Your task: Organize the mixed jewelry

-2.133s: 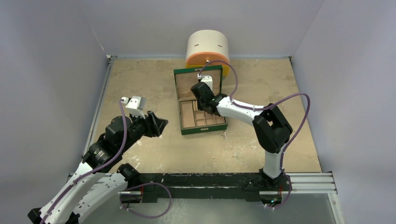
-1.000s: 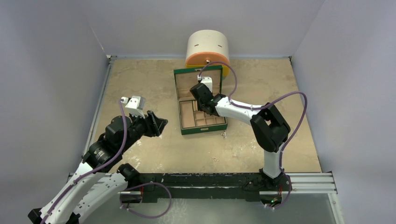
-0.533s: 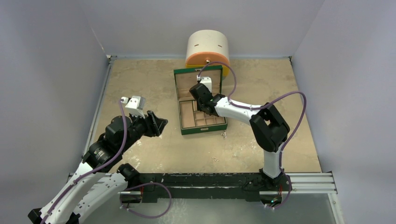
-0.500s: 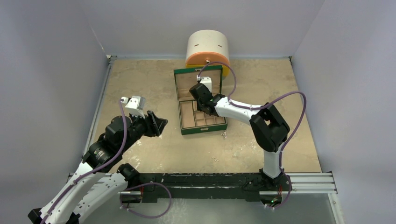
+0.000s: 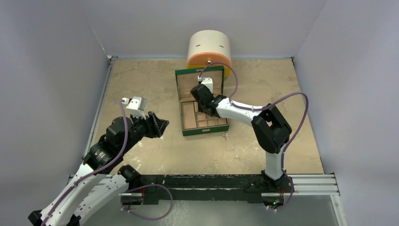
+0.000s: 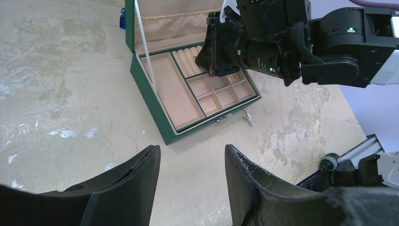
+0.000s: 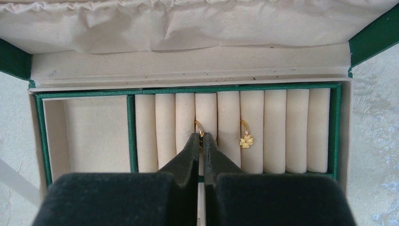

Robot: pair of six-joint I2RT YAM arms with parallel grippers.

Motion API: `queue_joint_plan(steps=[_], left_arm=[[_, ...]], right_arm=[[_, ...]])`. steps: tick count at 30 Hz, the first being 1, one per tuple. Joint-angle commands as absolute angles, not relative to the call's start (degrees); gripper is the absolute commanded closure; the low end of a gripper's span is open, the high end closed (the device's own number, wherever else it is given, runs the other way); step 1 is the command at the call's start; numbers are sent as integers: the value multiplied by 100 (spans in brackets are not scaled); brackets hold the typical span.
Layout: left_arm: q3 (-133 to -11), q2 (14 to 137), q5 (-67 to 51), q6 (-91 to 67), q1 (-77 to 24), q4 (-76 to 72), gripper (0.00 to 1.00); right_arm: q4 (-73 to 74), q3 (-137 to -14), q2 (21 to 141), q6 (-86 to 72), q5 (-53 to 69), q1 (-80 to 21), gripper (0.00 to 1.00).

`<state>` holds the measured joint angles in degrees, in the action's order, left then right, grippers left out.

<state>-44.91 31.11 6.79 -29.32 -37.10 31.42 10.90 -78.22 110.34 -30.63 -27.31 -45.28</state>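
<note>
The green box lies open mid-table, tan compartments showing. My right gripper is shut on a thin gold ring, whose top pokes out above the fingertips in a slot between the ring rolls. A second gold ring with a clover charm sits two slots to the right. From above, the right gripper reaches over the box's back row. A silvery piece lies on the table by the box's front right corner. My left gripper hangs open and empty, left of the box.
The box lid stands upright behind the tray, and a white ribbon runs from it to the box's edge. A round cream and orange container stands against the back wall. Grey walls enclose the table. A metal rail runs along the near edge.
The right arm has crept slightly leftward over the box's back row. The left arm and its open gripper have not moved.
</note>
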Motion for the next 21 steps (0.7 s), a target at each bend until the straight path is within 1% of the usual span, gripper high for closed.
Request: queue_joint_plan(steps=[1, 12, 16, 19, 21], left_arm=[[-4639, 3118, 695, -2848, -3645, 2993, 48], [-4633, 3112, 668, -2839, -3629, 2980, 48], [-4635, 3114, 658, -2834, -3618, 2980, 48], [-4629, 3118, 649, -2830, -3614, 2980, 48], [-4627, 3120, 644, -2830, -3621, 2978, 48]], right_arm=[[997, -8101, 11061, -3191, -2318, -4728, 100], [1272, -8285, 11281, -3274, -2369, -4746, 100], [1232, -8237, 11341, -3345, -2153, -4746, 97], [1201, -8218, 11387, -3327, -2037, -4746, 100], [1184, -8212, 11434, -3326, -1998, -4746, 100]])
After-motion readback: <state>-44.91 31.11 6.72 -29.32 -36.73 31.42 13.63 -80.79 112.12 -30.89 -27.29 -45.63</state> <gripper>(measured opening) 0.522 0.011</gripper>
